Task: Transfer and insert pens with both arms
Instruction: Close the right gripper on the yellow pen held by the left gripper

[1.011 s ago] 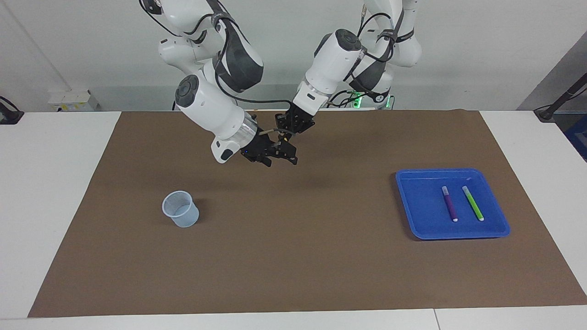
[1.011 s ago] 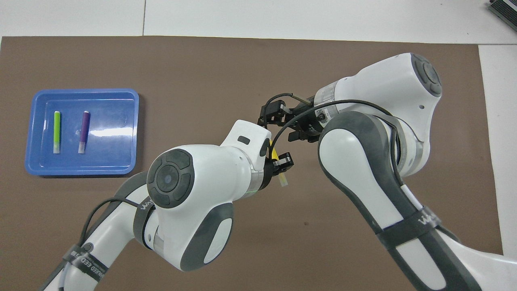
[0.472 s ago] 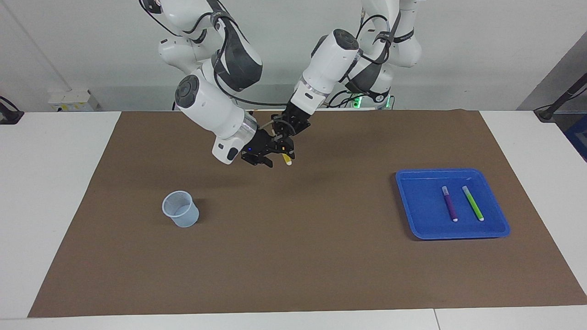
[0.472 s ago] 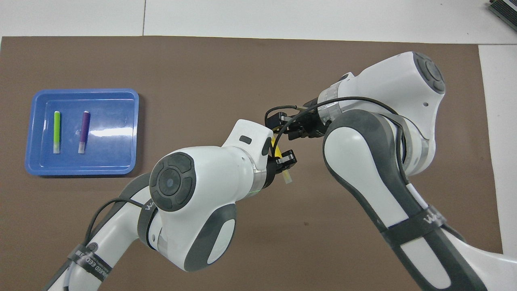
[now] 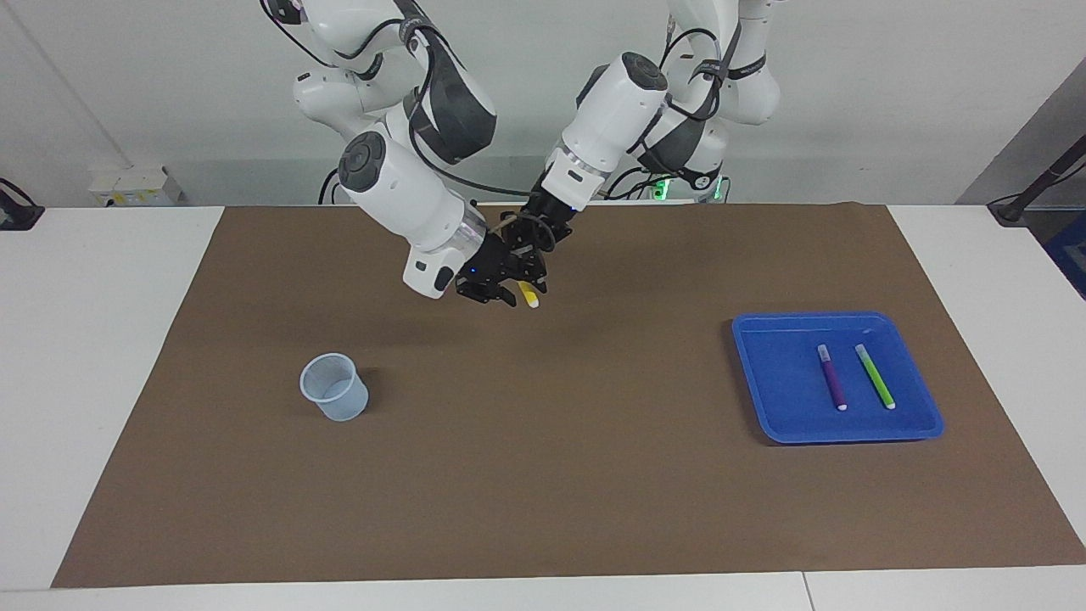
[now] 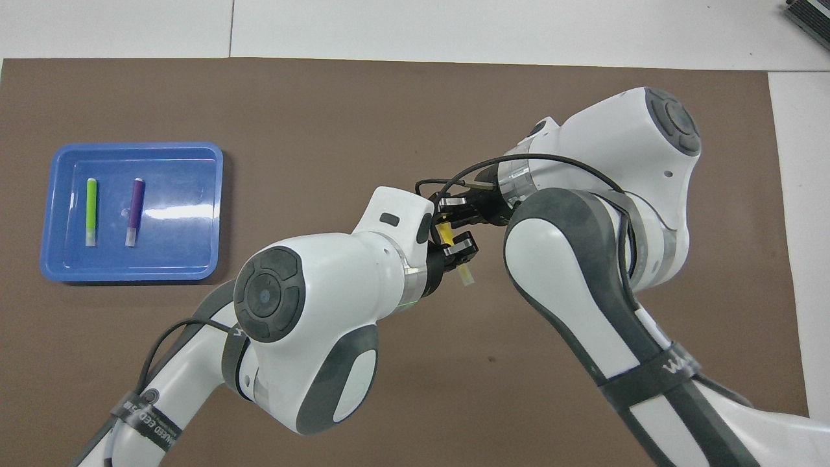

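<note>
Your two grippers meet in the air over the middle of the brown mat (image 5: 543, 475) that covers the surface. The left gripper (image 6: 457, 250) has its fingers clamped tight on the yellow pen (image 6: 447, 235), gripping it partway along the barrel. In the overhead view the pen's long axis runs slantwise: the yellow barrel sticks out of the fingers toward the right gripper (image 6: 454, 204), and the pale capped end pokes out the other way, back toward the robots. In the facing view that same pen (image 5: 529, 295) hangs tilted, its white tip lowest, clear of the mat.

Your right gripper sits at the upper end of the yellow barrel with its fingers to either side of it; they look partly drawn in, but you cannot tell from either view whether they already press on the pen.

Well away from both sets of fingers, toward the left arm's end of the surface, the blue tray (image 5: 768, 407) holds the purple pen (image 5: 832, 377) and the green pen (image 5: 875, 376). They lie flat, side by side and apart, nearly parallel. A clear cup (image 5: 334, 387) stands upright toward the right arm's end.
</note>
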You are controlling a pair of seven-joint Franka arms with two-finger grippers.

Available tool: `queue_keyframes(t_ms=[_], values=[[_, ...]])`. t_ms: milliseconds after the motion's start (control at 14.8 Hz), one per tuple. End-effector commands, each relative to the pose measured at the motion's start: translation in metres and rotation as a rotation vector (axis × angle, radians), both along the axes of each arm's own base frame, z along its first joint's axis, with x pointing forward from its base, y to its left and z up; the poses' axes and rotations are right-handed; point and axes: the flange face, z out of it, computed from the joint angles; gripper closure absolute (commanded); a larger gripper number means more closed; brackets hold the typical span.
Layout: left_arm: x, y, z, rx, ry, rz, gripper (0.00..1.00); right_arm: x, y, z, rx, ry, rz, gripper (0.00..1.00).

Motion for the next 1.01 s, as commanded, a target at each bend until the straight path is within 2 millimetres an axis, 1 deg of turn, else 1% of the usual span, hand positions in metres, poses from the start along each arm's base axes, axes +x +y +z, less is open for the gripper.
queue_keyframes(t_ms=[0, 404, 472, 539, 607, 674, 741, 809, 944], values=[[0.002, -0.004, 0.000, -0.025, 0.002, 0.022, 1.00, -0.004, -0.005, 0.002, -0.010, -0.028, 0.023, 1.00], [0.001, -0.004, -0.001, -0.020, 0.007, 0.019, 1.00, -0.002, -0.009, 0.010, 0.009, -0.034, 0.005, 1.00], [0.000, -0.004, -0.002, -0.017, 0.014, 0.017, 0.68, -0.001, -0.009, 0.010, 0.008, -0.034, 0.004, 1.00], [-0.001, -0.005, -0.001, -0.016, 0.020, 0.017, 0.47, -0.001, -0.009, 0.010, 0.008, -0.034, 0.002, 1.00], [-0.009, -0.009, -0.001, -0.012, 0.031, 0.007, 0.21, -0.001, -0.009, 0.010, 0.009, -0.034, 0.004, 1.00], [-0.012, -0.009, 0.000, 0.000, 0.048, -0.004, 0.02, -0.001, -0.009, 0.010, 0.009, -0.036, 0.006, 1.00], [-0.015, -0.006, 0.000, 0.021, 0.069, -0.022, 0.00, -0.001, -0.009, 0.010, 0.009, -0.038, 0.009, 1.00], [-0.019, 0.000, 0.007, 0.038, 0.087, -0.043, 0.00, 0.000, -0.012, 0.010, 0.009, -0.041, 0.010, 1.00], [-0.022, 0.021, 0.021, 0.071, 0.126, -0.066, 0.00, 0.003, -0.022, 0.007, 0.010, -0.060, 0.034, 1.00]])
